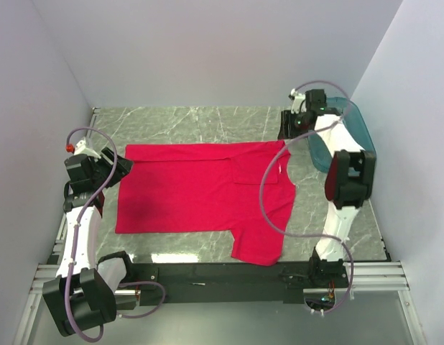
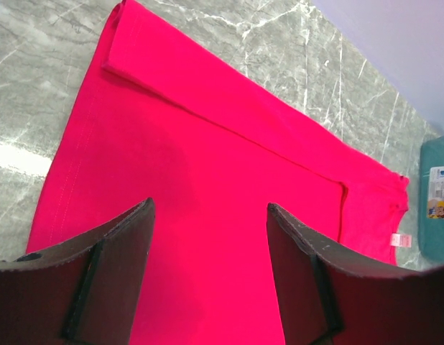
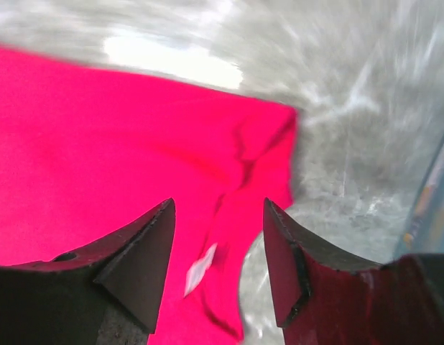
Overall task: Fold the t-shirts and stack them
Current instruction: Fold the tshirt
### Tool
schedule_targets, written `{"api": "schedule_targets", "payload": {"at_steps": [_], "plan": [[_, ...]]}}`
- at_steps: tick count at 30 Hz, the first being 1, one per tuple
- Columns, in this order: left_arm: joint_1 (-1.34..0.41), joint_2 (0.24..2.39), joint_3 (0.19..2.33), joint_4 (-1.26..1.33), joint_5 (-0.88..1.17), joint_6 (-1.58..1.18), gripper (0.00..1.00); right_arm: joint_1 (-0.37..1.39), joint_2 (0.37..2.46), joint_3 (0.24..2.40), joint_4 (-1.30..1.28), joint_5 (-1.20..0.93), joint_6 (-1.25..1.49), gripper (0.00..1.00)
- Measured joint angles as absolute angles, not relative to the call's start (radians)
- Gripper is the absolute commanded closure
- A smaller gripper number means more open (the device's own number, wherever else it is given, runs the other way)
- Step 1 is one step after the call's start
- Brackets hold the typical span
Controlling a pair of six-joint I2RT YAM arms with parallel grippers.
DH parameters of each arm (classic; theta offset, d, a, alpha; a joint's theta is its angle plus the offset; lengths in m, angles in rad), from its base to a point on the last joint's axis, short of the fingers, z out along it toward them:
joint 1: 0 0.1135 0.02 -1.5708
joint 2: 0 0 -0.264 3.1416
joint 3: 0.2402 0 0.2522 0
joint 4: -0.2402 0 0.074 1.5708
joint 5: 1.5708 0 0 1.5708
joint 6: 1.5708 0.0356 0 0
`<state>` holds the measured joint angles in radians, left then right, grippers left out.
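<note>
Beneath the right pincer [image 3: 218, 208], just off its fingertips, lies the collar end of the plain bright red short-sleeved cotton t-shirt [image 1: 193, 190], its small white neck label [image 3: 200, 269] showing between the two fingers. That pincer stands well apart and has hold of nothing; only cloth and the grey marble-patterned desk [image 1: 207, 122] show in the gap (the wrist view is smeared, so finer creases at the neck cannot be read). Just to its outer side sits the teal see-through plastic tub [image 1: 358, 126], apart from the shirt.

Ahead of the left pincer [image 2: 209, 208] the shirt runs away lengthwise: hem close under the fingers, collar at the far end of that view. This pincer too gapes wide and grips nothing, hovering over the hem edge.

So the shirt's long axis lies straight from one pincer to the other, spread flat across the desk. Its far long edge is already turned in as a narrow strip, while the near sleeve [image 1: 258, 248] juts out toward the arm bases at the collar end. That sleeve lies on the near side of the right pincer and well away from the left one, so the right arm looks the better placed to bring it inward, with the left arm taking the hem corner on the same side.
</note>
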<state>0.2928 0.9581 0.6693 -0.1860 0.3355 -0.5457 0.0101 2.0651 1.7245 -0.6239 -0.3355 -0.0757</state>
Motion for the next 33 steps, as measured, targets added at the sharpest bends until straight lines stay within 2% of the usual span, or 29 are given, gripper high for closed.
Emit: {"api": "schedule_targets", "payload": {"at_steps": [4, 5, 7, 9, 12, 15, 20, 24, 31, 33], "plan": [[0.293, 0.931, 0.669, -0.213, 0.331, -0.59, 0.25, 0.009, 1.881, 1.672, -0.661, -0.521, -0.267, 0.39], [0.293, 0.919, 0.668, -0.227, 0.324, -0.615, 0.19, 0.009, 1.829, 1.65, -0.69, -0.584, -0.344, 0.38], [0.295, 0.894, 0.667, -0.265, 0.312, -0.685, 0.16, 0.016, 1.713, 1.552, -0.745, -0.713, -0.576, 0.33], [0.301, 0.875, 0.667, -0.318, 0.298, -0.765, 0.15, 0.046, 1.571, 1.381, -0.834, -0.817, -0.85, 0.26], [0.309, 0.87, 0.667, -0.435, 0.271, -0.884, 0.17, 0.139, 1.368, 1.066, -0.887, -0.884, -1.15, 0.25], [0.311, 0.891, 0.664, -0.59, 0.245, -0.97, 0.2, 0.29, 1.217, 0.809, -0.908, -0.874, -1.3, 0.26], [0.311, 0.889, 0.619, -0.788, 0.236, -1.046, 0.34, 0.458, 1.052, 0.648, -0.831, -0.834, -1.317, 0.28], [0.31, 0.873, 0.592, -0.91, 0.193, -1.069, 0.38, 0.469, 1.036, 0.645, -0.732, -0.828, -1.271, 0.3], [0.252, 0.966, 0.587, -0.977, 0.096, -1.105, 0.4, 0.469, 1.019, 0.621, -0.624, -0.797, -1.205, 0.3], [0.226, 0.992, 0.587, -0.979, 0.056, -1.127, 0.44, 0.469, 1.011, 0.621, -0.608, -0.796, -1.19, 0.31]]}}
